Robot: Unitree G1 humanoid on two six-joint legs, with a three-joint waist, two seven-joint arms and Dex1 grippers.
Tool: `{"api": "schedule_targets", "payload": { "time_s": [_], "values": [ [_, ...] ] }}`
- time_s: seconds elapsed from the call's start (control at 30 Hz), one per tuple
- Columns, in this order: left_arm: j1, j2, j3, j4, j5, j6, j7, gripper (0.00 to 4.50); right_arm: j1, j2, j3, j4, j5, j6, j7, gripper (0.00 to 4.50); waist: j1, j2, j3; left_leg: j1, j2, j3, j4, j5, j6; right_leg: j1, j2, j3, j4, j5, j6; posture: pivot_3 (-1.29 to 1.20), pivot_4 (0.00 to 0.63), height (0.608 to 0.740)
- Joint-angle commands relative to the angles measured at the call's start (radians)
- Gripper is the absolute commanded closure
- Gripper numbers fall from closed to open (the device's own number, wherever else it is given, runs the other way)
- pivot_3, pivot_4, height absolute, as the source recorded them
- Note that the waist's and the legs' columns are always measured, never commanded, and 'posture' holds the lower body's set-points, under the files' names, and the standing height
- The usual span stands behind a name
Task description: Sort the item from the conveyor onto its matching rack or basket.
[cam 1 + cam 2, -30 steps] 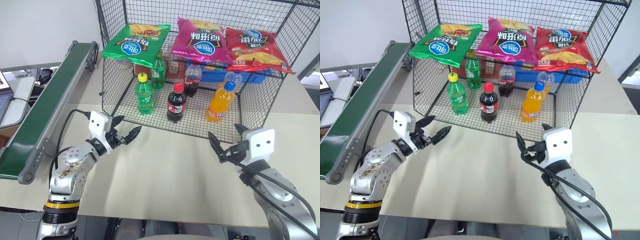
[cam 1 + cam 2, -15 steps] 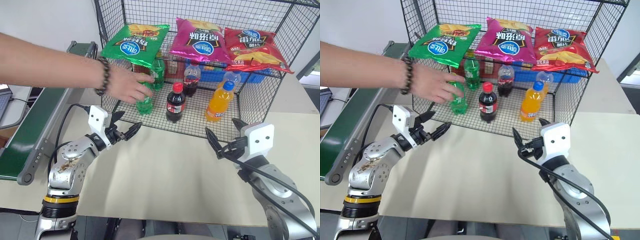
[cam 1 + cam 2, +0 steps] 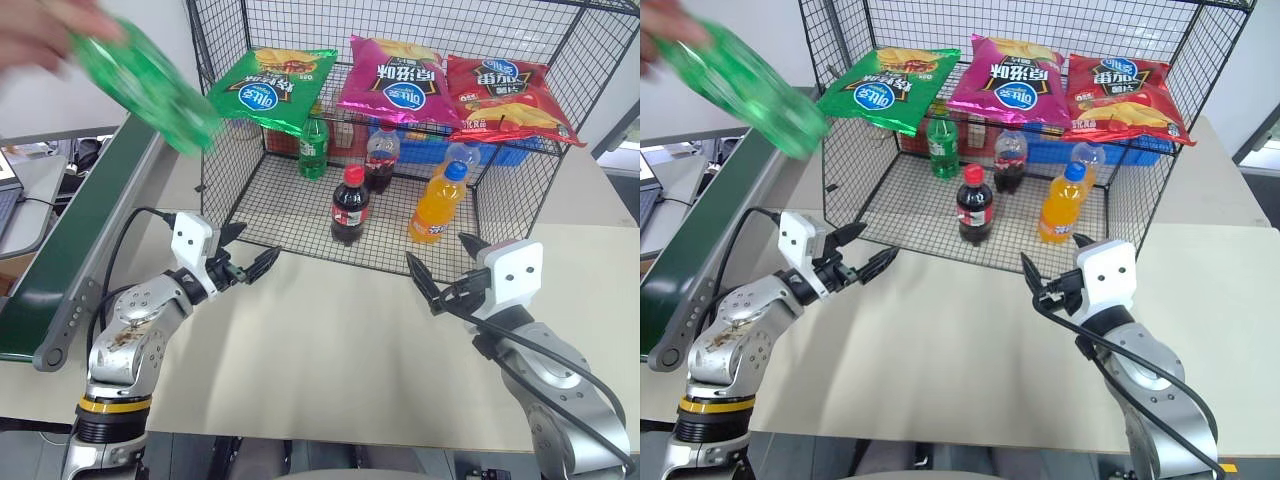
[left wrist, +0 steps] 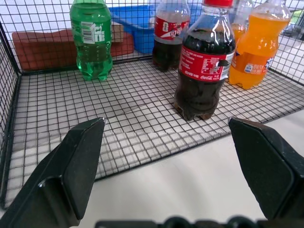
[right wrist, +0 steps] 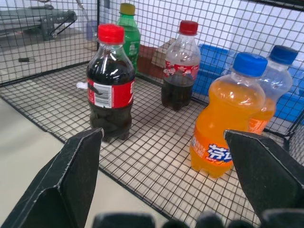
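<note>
A person's hand holds the item, a bright-green bottle, blurred and tilted in the air above the conveyor at the upper left. The black wire-mesh cage stands at the back of the table with its open side toward me. My left gripper hovers open and empty in front of the cage's left corner. My right gripper hovers open and empty before the cage's right part. Both are well below and right of the item.
Inside the cage stand a darker green bottle, two cola bottles and two orange soda bottles. Three chip bags lie on its upper shelf. The beige table lies between my grippers.
The person's hand reached into the cage, took the bright-green bottle and lifted it out, up and left over the conveyor. Both grippers have kept their places, open.
</note>
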Motion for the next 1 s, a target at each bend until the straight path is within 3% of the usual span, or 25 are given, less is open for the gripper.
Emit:
{"api": "schedule_targets", "payload": {
  "time_s": [0.03, 0.8, 1.0],
  "values": [
    [0.015, 0.006, 0.054, -0.060, -0.014, 0.009, 0.035, 0.08, -0.008, -0.008, -0.006, -0.011, 0.010, -0.030, 0.026, 0.00, 0.001, 0.000, 0.000, 0.000, 0.000, 0.000, 0.000, 0.000, 0.000, 0.000, 0.000, 0.000, 0.000, 0.000, 0.000, 0.00, 0.150, 0.740],
    [0.019, 0.004, 0.118, -0.053, -0.038, 0.037, 0.097, 0.08, -0.064, 0.005, 0.022, 0.074, -0.001, -0.085, 0.075, 0.00, 0.002, 0.000, 0.000, 0.000, 0.000, 0.000, 0.000, 0.000, 0.000, 0.000, 0.000, 0.000, 0.000, 0.000, 0.000, 0.00, 0.150, 0.740],
    [0.015, 0.008, 0.191, -0.036, -0.043, 0.044, 0.154, 0.08, -0.101, -0.018, 0.010, 0.065, 0.038, -0.054, 0.109, 0.00, 0.000, 0.000, 0.000, 0.000, 0.000, 0.000, 0.000, 0.000, 0.000, 0.000, 0.000, 0.000, 0.000, 0.000, 0.000, 0.00, 0.150, 0.740]
  ]
}}
